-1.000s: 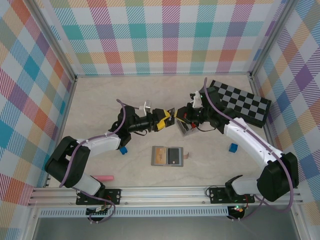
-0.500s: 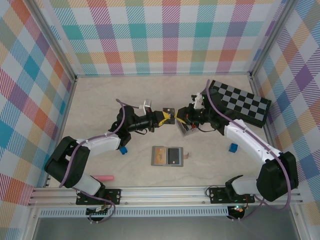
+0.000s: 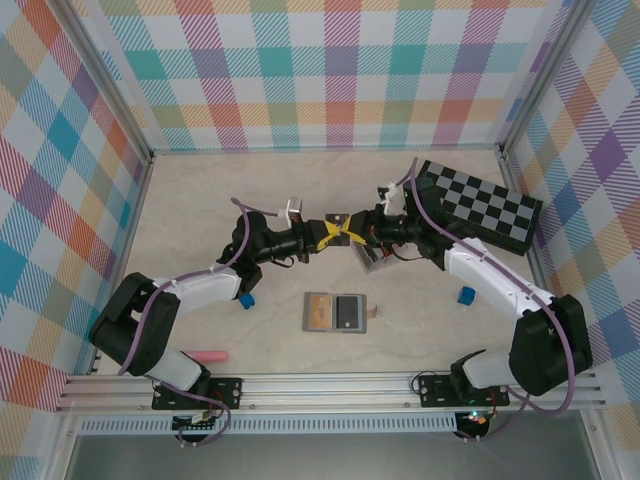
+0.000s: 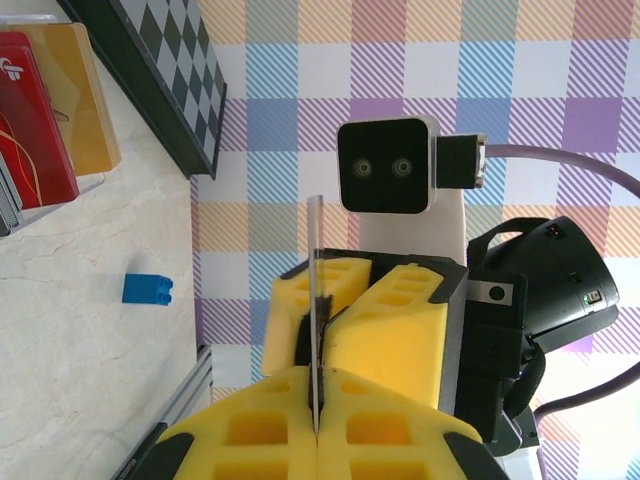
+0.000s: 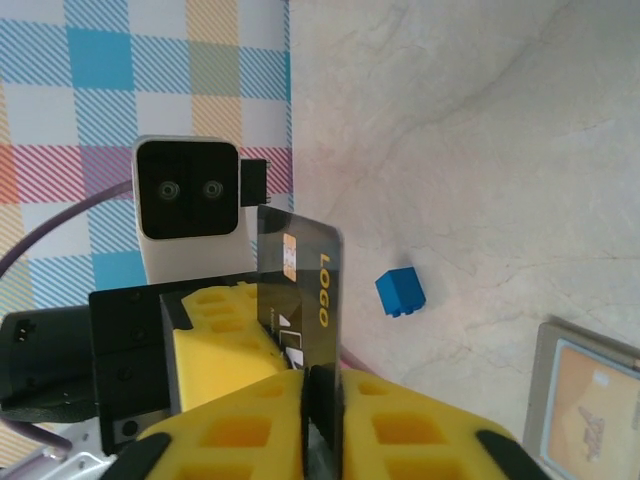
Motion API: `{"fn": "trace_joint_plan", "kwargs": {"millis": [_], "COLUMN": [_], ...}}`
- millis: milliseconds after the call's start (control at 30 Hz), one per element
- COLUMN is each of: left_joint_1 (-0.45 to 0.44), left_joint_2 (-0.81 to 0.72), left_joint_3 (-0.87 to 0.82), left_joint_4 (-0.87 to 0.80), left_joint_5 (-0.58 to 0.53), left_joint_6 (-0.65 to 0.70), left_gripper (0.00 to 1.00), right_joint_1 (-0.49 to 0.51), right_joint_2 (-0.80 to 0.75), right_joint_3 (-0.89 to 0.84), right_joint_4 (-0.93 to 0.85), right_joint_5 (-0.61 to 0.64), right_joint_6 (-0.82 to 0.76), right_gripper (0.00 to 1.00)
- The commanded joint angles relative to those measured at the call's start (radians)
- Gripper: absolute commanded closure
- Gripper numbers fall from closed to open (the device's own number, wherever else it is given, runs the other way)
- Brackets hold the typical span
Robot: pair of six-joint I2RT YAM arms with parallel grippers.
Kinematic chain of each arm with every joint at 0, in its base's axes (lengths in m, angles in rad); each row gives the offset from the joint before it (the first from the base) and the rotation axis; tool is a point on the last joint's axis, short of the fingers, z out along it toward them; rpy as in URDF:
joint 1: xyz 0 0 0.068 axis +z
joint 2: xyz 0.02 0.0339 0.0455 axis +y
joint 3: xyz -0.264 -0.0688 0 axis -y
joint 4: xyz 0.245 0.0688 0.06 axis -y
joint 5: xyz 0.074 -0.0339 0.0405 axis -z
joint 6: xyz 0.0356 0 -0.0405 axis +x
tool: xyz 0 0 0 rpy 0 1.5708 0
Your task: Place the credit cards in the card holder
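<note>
The flat grey folding card holder (image 3: pixel 335 311) lies open on the pale table, with a tan panel on its left half and a dark one on its right. Beyond its far edge and raised above the table, the left gripper (image 3: pixel 330 231) and the right gripper (image 3: pixel 349 231) meet tip to tip. Between them is a thin black plastic credit card with gold "LOGO" lettering (image 5: pixel 300 285).

The left gripper's yellow foam fingers are pressed together on one edge of this card. The right gripper's fingers lie against the opposite edge, slightly open around it. The card is held flat and is seen edge-on from the left wrist.

Past the holder's far right corner sits a small clear open-topped tray (image 3: pixel 378 262), which holds a red card (image 4: pixel 35 110) and a yellow-tan card (image 4: pixel 88 90) standing on edge. The black-and-grey chequered board (image 3: pixel 480 205) lies farther off to the holder's far right.
</note>
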Motion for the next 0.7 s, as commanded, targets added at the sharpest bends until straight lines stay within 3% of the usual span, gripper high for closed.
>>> {"fn": "trace_joint_plan", "kwargs": {"millis": [0, 100, 233, 400, 500, 667], "left_joint_1": [0.008, 0.009, 0.006, -0.026, -0.056, -0.100], "left_joint_2": [-0.017, -0.059, -0.151, -0.222, -0.223, -0.186], "left_joint_3": [-0.012, -0.015, 0.008, 0.037, 0.018, -0.006], "left_joint_4": [-0.023, -0.197, -0.653, -1.092, -1.171, -1.156], "left_joint_5": [0.018, -0.005, -0.101, -0.331, -0.383, -0.383], "left_joint_6": [0.019, 0.105, 0.323, 0.528, 0.558, 0.556], "left_gripper": [0.86, 0.57, 0.31, 0.22, 0.21, 0.21], "right_joint_1": [-0.007, -0.006, 0.014, 0.095, 0.176, 0.273], "right_joint_2": [-0.017, -0.060, -0.146, -0.239, -0.228, -0.177], "right_joint_3": [0.014, 0.014, -0.064, -0.209, -0.257, -0.341], "right_joint_4": [-0.069, -0.205, -0.284, -0.321, -0.354, -0.247], "right_joint_5": [0.028, 0.145, 0.305, 0.506, 0.591, 0.590], "right_joint_6": [-0.063, -0.146, -0.255, -0.324, -0.303, -0.232], "right_gripper": [0.92, 0.94, 0.94, 0.93, 0.93, 0.94]}}
